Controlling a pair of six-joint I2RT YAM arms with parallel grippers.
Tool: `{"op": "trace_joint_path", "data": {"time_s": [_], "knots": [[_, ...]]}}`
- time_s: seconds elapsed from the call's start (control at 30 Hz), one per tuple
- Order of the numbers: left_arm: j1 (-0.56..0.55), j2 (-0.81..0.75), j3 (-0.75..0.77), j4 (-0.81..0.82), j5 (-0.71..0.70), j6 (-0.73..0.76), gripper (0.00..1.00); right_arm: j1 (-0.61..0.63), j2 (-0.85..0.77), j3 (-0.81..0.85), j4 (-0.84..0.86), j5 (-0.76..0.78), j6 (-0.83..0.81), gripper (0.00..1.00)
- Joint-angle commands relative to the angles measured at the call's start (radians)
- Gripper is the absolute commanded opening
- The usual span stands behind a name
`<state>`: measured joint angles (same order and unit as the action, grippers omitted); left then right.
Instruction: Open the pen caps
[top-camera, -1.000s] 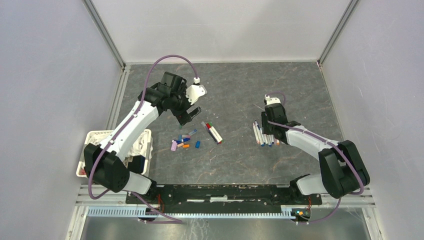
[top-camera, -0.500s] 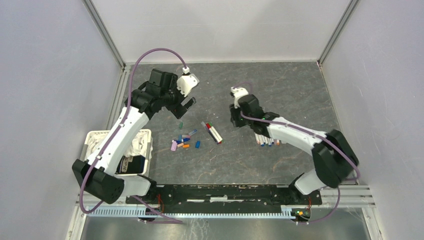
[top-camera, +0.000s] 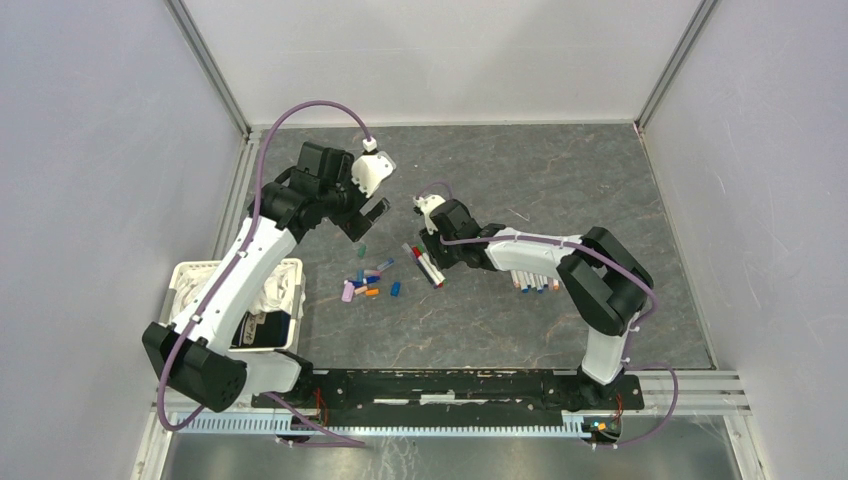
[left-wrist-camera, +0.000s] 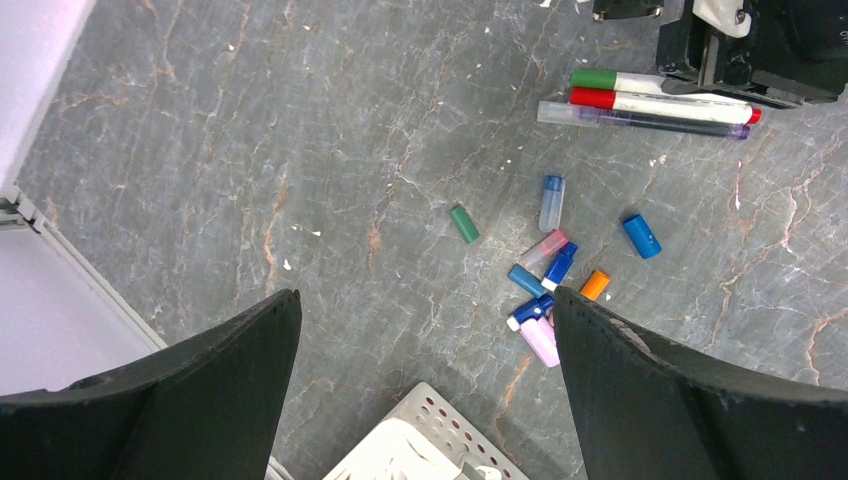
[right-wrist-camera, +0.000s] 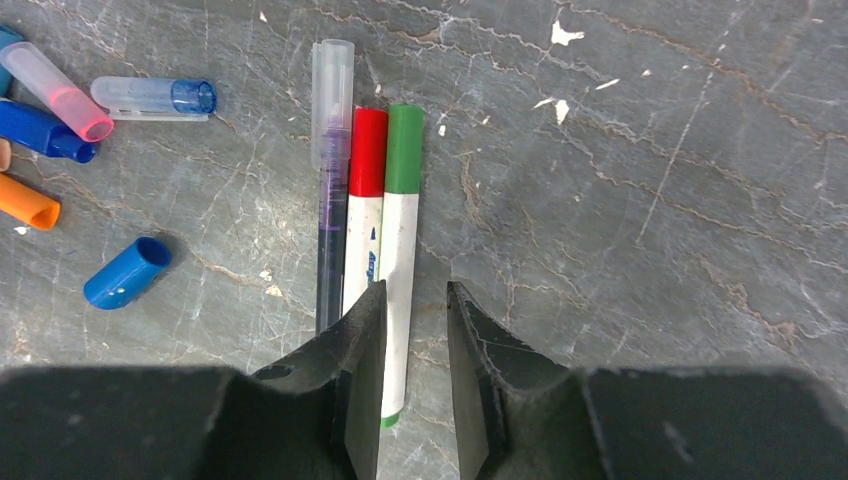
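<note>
Step in hand: pen pick-up, w/ R gripper (right-wrist-camera: 413, 300) jaws narrow, apparently not yet pinching, astride green-capped pen (right-wrist-camera: 402, 200) near table (top-camera: 560, 190) centre, L gripper (left-wrist-camera: 425, 300) wide, empty, above loose caps (left-wrist-camera: 560, 265); next: clamp barrel, L pulls cap.

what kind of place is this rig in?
Probably a robot test cell: blank panel walls on aluminium framing, two arms bolted to a rail at the table edge, marker pens and loose caps laid out.
</note>
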<state>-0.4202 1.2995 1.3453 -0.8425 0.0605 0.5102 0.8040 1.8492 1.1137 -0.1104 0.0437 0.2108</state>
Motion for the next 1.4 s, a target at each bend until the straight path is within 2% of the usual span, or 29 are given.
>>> {"op": "trace_joint_path", "data": {"time_s": [0.0,0.23,0.4,0.5,0.57,0.6,0.63,0.8,0.9,1.17,1.3,1.37], "knots": [[0.006,0.02,0.026,-0.031,0.043,-0.061,1.0,0.008,0.033,0.033,0.025,0.019,-0.014,0.32],[0.006,0.015,0.021,-0.039,0.058,-0.059,1.0,0.007,0.057,0.01,0.039,0.028,-0.013,0.32],[0.005,0.016,0.014,-0.043,0.057,-0.054,1.0,0.006,0.054,-0.03,0.039,0.096,-0.017,0.28],[0.005,0.013,0.002,-0.043,0.074,-0.037,1.0,0.0,0.023,-0.091,0.057,0.119,-0.013,0.23],[0.006,0.007,-0.02,-0.073,0.17,0.025,1.0,-0.012,-0.013,-0.139,0.078,0.117,-0.001,0.13],[0.005,0.004,-0.033,-0.102,0.224,0.075,1.0,-0.02,-0.037,-0.16,0.088,0.105,0.003,0.04],[0.004,-0.001,-0.052,-0.12,0.264,0.112,1.0,-0.032,-0.054,-0.168,0.086,0.103,0.012,0.0],[0.004,0.001,-0.097,-0.131,0.299,0.191,1.0,-0.081,-0.192,-0.167,0.048,0.015,0.026,0.0],[0.003,0.0,-0.111,-0.16,0.398,0.259,1.0,-0.087,-0.293,-0.157,0.043,-0.134,0.025,0.0],[-0.002,-0.054,-0.179,-0.164,0.675,0.452,1.0,-0.072,-0.351,-0.158,0.029,-0.784,0.048,0.0],[-0.016,-0.031,-0.181,-0.249,0.714,0.567,0.99,-0.043,-0.358,-0.167,0.025,-0.907,0.036,0.0],[-0.021,-0.011,-0.175,-0.312,0.73,0.619,0.95,-0.031,-0.35,-0.156,0.027,-0.937,0.04,0.0]]}}
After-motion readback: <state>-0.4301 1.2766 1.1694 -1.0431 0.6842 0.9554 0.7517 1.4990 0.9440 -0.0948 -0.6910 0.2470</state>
